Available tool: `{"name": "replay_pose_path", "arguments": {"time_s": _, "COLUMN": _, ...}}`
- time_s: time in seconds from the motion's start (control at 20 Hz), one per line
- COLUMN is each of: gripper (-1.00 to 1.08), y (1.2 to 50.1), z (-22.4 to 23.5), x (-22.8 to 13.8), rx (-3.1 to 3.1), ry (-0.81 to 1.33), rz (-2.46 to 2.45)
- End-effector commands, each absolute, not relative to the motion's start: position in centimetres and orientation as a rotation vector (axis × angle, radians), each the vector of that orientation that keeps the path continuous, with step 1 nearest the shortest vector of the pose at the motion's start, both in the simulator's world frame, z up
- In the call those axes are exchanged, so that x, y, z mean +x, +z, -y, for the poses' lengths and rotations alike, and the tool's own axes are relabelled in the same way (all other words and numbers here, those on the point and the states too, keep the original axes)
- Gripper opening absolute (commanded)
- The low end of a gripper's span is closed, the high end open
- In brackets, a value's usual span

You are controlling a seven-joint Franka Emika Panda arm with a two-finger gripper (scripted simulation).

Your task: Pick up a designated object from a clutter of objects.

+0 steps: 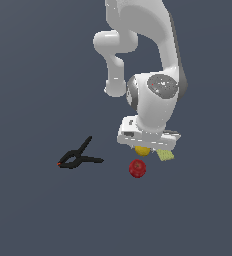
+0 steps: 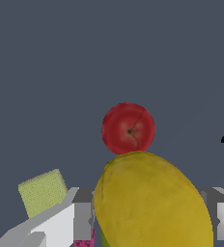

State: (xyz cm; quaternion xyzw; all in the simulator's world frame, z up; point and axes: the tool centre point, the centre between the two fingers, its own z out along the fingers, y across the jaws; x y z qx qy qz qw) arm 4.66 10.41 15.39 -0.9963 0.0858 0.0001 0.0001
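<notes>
Lemon (image 2: pixel 152 202), bright yellow, oval, between jaws

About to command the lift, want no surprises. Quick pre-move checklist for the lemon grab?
1. Lemon sits between the gripper fingers: ok, one finger on each side in the wrist view.
2. Fingers in contact with it: cannot tell.
3. Red apple outside the jaws: ok, beyond the lemon.
4. Yellow-green block outside the jaws: ok, beside one finger.
5. Black spring clamp clear of the arm: ok, well off to the exterior view's left.
</notes>
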Motion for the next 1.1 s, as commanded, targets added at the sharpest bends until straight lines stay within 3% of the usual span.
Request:
{"name": "replay_pose_path", "arguments": {"time_s": 0.0, "gripper": -1.0, "y": 18.0, "z": -10.1, "x": 5.4, "rx": -3.129, "ry": 0.0, "rz": -0.27}}
{"name": "replay_pose_path", "arguments": {"time_s": 1.05, "gripper": -1.0, "y": 36.5, "z": -8.2, "x": 11.7, "rx": -3.129, "ry": 0.0, "rz": -0.27}}
